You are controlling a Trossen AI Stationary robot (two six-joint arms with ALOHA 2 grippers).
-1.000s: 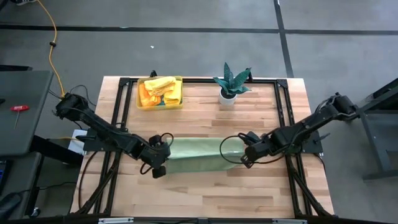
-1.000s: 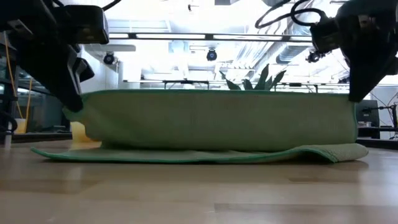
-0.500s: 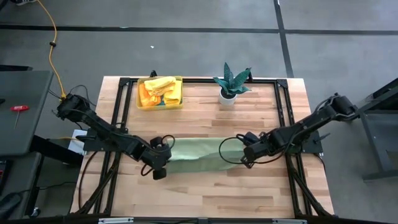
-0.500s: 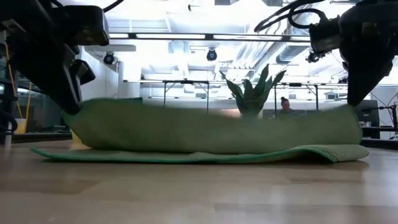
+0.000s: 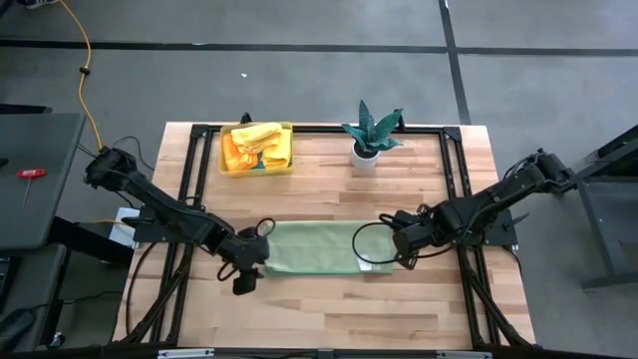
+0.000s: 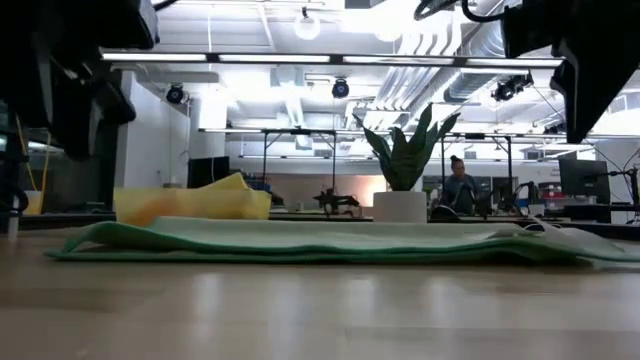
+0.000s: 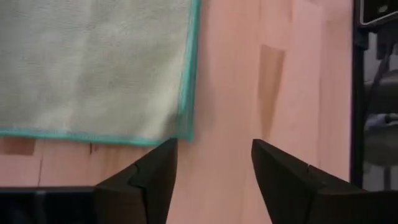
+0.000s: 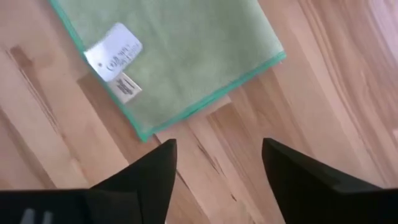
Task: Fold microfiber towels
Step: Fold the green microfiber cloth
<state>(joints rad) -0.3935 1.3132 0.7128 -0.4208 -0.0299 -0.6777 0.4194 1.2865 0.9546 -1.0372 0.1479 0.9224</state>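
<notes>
Hovering with fingers spread and empty, the left gripper (image 5: 246,281) sits just off the lower-left corner of the light green towel (image 5: 311,247), and the right gripper (image 5: 403,256), also spread, sits just off its right edge, mid-frame on the worktop (image 5: 329,309). Risk, judged: a low finger could snag a corner and drag the fold open; the tagged right corner (image 8: 115,53) looks slightly uneven, so layers may misalign.

White care tag (image 8: 114,51) on green towel (image 8: 180,56): print illegible; no other text seen
</notes>
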